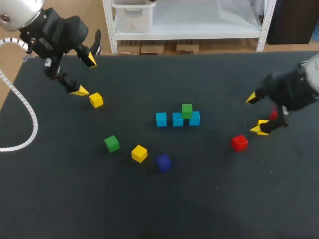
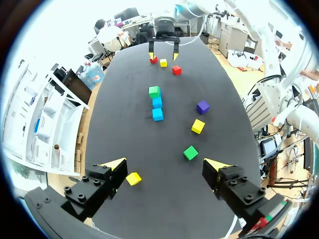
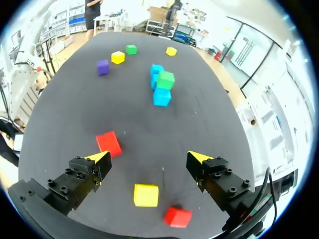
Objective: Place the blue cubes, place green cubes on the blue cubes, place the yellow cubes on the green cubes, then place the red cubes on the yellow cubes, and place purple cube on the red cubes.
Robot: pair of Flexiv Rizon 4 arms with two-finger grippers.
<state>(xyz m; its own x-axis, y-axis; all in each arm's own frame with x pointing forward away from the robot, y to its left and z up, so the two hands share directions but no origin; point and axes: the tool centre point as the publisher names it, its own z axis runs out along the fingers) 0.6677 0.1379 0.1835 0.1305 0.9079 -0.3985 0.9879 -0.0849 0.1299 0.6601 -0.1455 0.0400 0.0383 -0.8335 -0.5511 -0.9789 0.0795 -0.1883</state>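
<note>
Three blue cubes point(image 1: 178, 119) in a row, one green cube point(image 1: 187, 110) on top. Loose around that row: second green cube point(image 1: 111, 144), yellow cubes point(image 1: 139, 153), red cubes point(image 1: 239, 143), purple cube point(image 1: 163, 162). Wide open, empty, far from it: left gripper point(image 1: 85, 75), right gripper point(image 1: 255, 113).

Head view: fixed above and behind the robot, facing steeply down; takes in most of the table point(image 1: 209, 209) from well above.
Left wrist view: on the left arm at one table end, looking past the left gripper point(image 2: 164, 162) along the tabletop to the right gripper point(image 2: 163, 52) at the far end.
Right wrist view: on the right arm, low over the opposite end, facing back the other way.
Shared: all three hold the blue cubes point(image 1: 177, 119) and the stacked green cube point(image 1: 187, 110) mid-table.
</note>
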